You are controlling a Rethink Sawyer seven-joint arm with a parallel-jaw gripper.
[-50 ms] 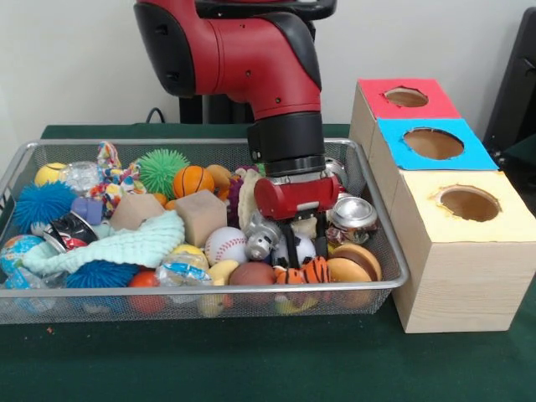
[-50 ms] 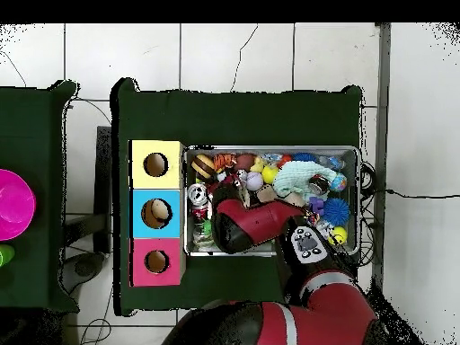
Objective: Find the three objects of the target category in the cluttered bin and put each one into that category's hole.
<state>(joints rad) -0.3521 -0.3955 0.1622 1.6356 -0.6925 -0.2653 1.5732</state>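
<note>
Target objects not identifiable yet, category isn't shown; all candidates sit in the wire bin (image 1: 381,219), mixed together. Gripper (image 1: 293,243) is down in the bin's right part, dark fingers (image 1: 287,238) buried among a black-and-white soccer ball (image 1: 301,249), a small grey figure (image 1: 262,241) and a tiger-striped toy (image 1: 306,271); cannot tell whether they're apart or closed on anything, clutter hides the tips. Around it: baseball (image 1: 224,244), crushed can (image 1: 353,213), burger-like toy (image 1: 355,263), tan cube (image 1: 200,216), mint cloth (image 1: 126,245), green spiky ball (image 1: 161,170), mini basketball (image 1: 193,180). Arm drops at a clear tilt, likely to dig in at an angle. Wooden box row stands just beside the bin's right end, with red hole (image 1: 406,96), blue hole (image 1: 433,143) and yellow hole (image 1: 469,203), kept close probably for short carries. Overhead shows something sitting in the blue hole.
</note>
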